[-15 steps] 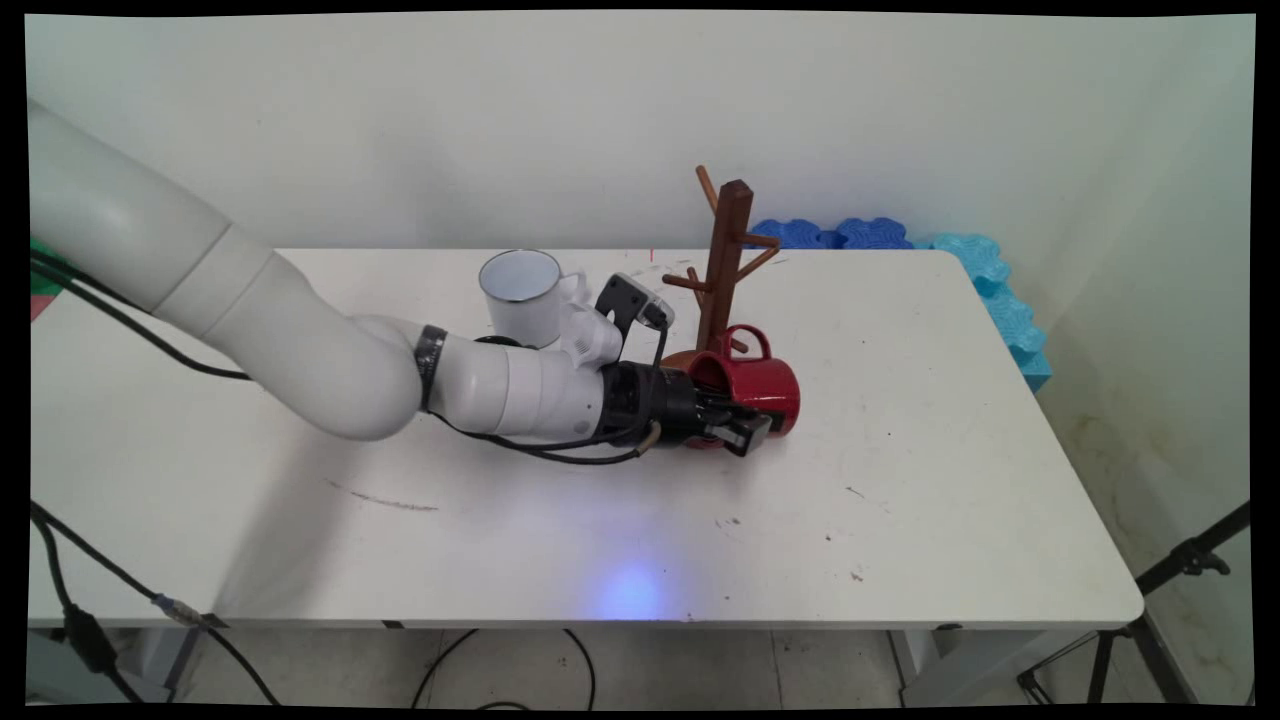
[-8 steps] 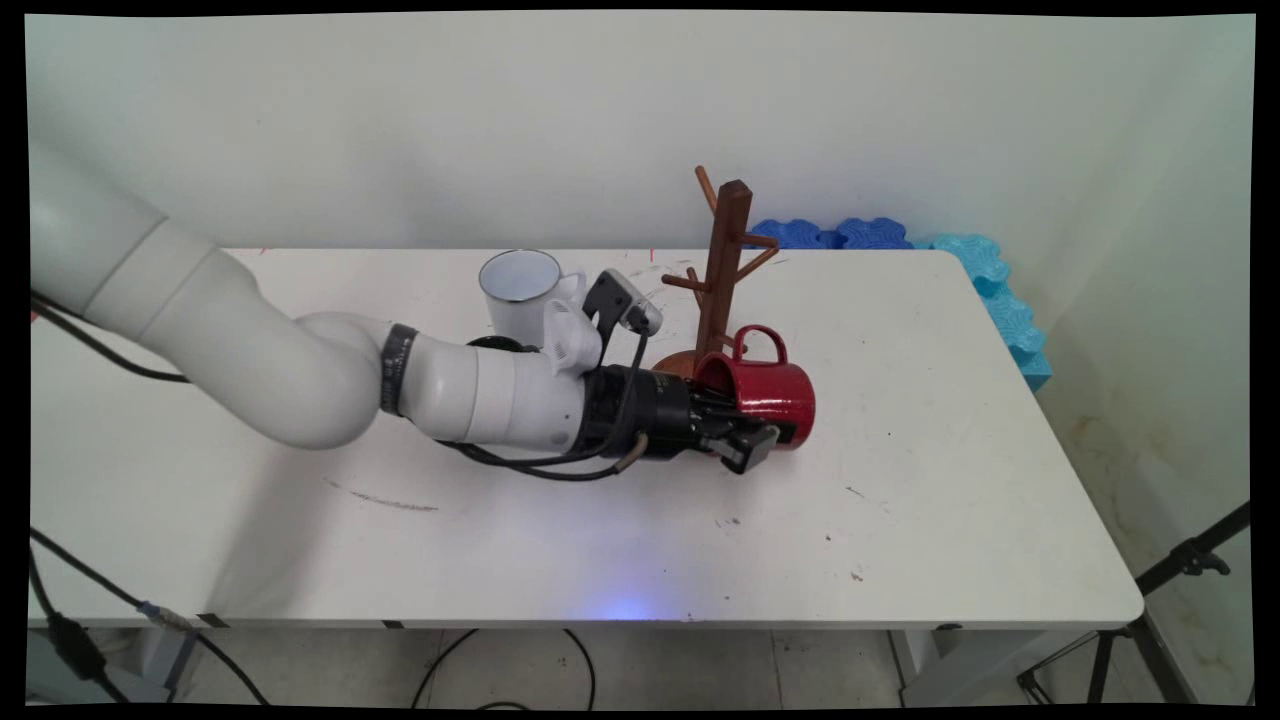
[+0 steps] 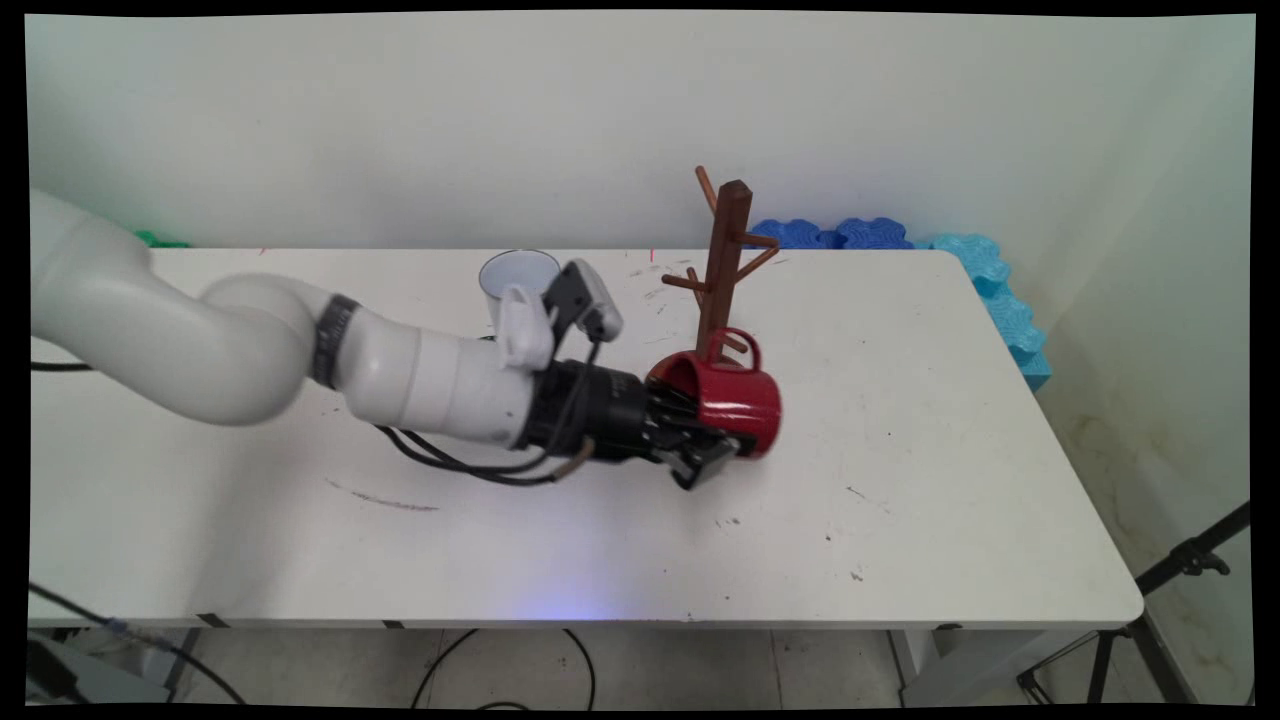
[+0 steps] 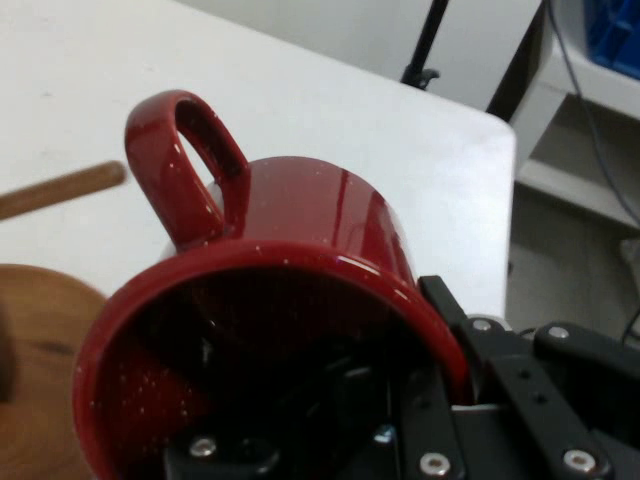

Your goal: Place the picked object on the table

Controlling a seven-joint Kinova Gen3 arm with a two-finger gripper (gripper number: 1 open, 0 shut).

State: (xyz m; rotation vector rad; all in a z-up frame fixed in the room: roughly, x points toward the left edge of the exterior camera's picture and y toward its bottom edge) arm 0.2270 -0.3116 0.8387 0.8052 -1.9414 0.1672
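A red mug (image 3: 728, 400) lies tipped on its side, mouth toward the arm and handle (image 3: 737, 345) pointing up. My gripper (image 3: 712, 448) is shut on the red mug's rim, one finger inside and one outside along its wall. In the hand view the red mug (image 4: 300, 260) fills the middle, and the outer finger (image 4: 448, 318) presses its right rim. A brown wooden mug tree (image 3: 724, 262) stands just behind the mug, its lowest peg close to the handle. Its round base (image 4: 30, 350) and a peg (image 4: 60, 190) show at the left.
A white enamel mug (image 3: 512, 276) stands upright behind my wrist, partly hidden by it. Blue foam pieces (image 3: 990, 280) lie along the table's far right corner. A black tripod (image 3: 1170, 575) stands off the right edge. Black cables (image 3: 450, 465) hang under the forearm.
The mug first shifted a little right and up beside the tree, then the arm drew back left, carrying the mug left so its handle now sits in front of the tree's trunk.
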